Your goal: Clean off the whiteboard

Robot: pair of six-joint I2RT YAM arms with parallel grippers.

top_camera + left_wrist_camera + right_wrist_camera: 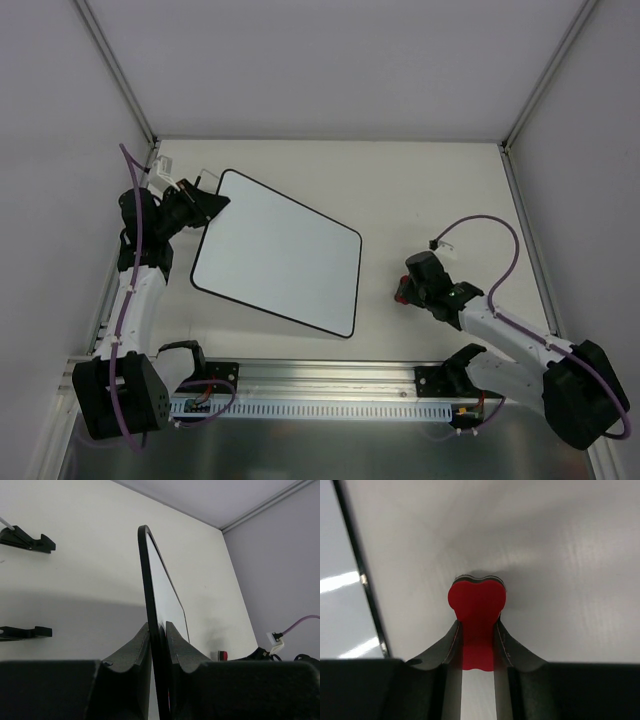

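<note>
Whiteboard is held at a tilt left of centre above the table, with no marks visible (just glare). My left gripper clamps its far corner. My right gripper pinches the red eraser just beside its right edge. Wiping looks done; releasing the eraser is next.

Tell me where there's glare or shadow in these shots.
Right wrist: two bright glare streaks on the whiteboard; soft shadow beyond the red eraser in the right claw. Left wrist: a broad shadow lies on the table beside the whiteboard; the left claw is dark. Top external: even light, no glare.
</note>
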